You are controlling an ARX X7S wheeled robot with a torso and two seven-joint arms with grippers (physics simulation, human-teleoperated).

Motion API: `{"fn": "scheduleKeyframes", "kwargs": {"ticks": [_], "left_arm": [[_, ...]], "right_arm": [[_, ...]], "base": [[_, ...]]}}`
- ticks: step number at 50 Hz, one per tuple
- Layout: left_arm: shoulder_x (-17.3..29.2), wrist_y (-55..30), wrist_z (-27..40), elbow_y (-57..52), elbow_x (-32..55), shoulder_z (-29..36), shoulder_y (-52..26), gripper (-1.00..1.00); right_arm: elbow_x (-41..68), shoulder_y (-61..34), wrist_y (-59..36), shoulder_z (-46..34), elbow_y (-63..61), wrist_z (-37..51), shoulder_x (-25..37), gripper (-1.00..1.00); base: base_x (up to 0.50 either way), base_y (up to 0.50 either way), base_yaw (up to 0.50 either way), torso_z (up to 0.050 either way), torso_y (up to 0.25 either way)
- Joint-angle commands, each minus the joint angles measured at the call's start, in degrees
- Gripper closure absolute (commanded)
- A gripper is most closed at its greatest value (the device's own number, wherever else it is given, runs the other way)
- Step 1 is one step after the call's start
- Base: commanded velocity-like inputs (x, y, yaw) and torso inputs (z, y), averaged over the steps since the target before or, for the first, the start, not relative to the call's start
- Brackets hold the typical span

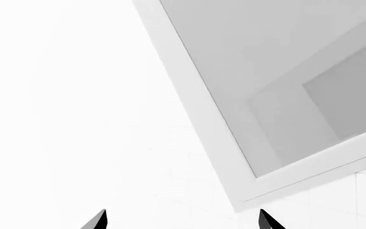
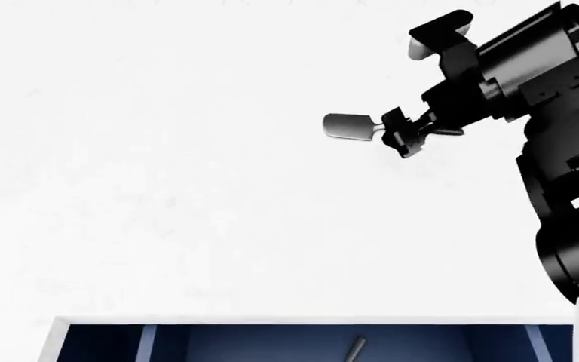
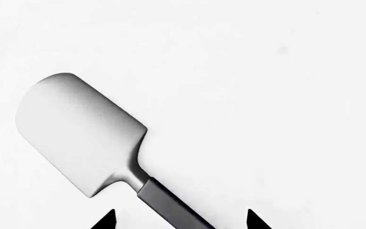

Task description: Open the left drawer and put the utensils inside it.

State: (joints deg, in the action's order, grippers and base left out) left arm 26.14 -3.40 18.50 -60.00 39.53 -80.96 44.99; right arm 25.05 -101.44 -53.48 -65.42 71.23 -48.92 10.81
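Grey-bladed spatula (image 2: 348,126): handle between right gripper (image 2: 398,134) fingers, grip unclear.
Left gripper (image 1: 183,220): fingertips apart, holding nothing.
Left drawer (image 2: 315,343): open at counter's (image 2: 169,188) near edge.

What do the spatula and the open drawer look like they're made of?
The spatula blade looks like brushed grey metal with soft shading, though matte plastic is possible; its handle is dark and smooth, probably plastic. The left drawer shows a flat, painted-looking navy interior with a white rim, wood or laminate perhaps. It's a simulator render.
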Motion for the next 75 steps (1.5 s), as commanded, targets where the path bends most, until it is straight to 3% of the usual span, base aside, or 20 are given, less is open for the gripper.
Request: {"fn": "scheduleKeyframes", "kwargs": {"ticks": [1, 5, 6, 37, 57, 75], "left_arm": [[-0.1, 0.4, 0.0, 0.0, -0.8, 0.8, 0.0, -1.0], [0.1, 0.3, 0.2, 0.0, -0.7, 0.7, 0.0, -1.0], [0.1, 0.4, 0.3, 0.0, -0.8, 0.8, 0.0, -1.0], [-0.3, 0.8, 0.3, 0.0, -1.4, 1.6, 0.0, -1.0], [-0.5, 0.8, 0.4, 0.0, -1.9, 2.1, 0.0, -1.0], [-0.8, 0.8, 0.5, 0.0, -2.5, 2.8, 0.0, -1.0]], "right_arm": [[-7.9, 9.1, -6.8, 5.4, 3.7, -4.5, -1.2, -1.0], [-11.5, 9.8, -6.1, 7.5, 3.7, -5.3, -1.5, -1.0], [-12.2, 9.8, -5.2, 8.0, 3.7, -4.8, -1.6, 1.0], [-20.1, 10.4, -8.3, 12.2, 3.6, -14.2, -4.1, 1.0], [-21.8, 10.5, -9.9, 15.2, 3.7, -12.6, -4.3, 1.0], [-22.9, 10.7, -4.3, 18.0, 3.6, -6.0, -3.8, 1.0]], "base": [[0.0, 0.0, 0.0, -0.011, -0.01], [0.0, 0.0, 0.0, -0.002, -0.01], [0.0, 0.0, 0.0, -0.011, -0.011], [0.0, 0.0, 0.0, -0.004, -0.012], [0.0, 0.0, 0.0, -0.004, -0.012], [0.0, 0.0, 0.0, -0.005, -0.012]]}}
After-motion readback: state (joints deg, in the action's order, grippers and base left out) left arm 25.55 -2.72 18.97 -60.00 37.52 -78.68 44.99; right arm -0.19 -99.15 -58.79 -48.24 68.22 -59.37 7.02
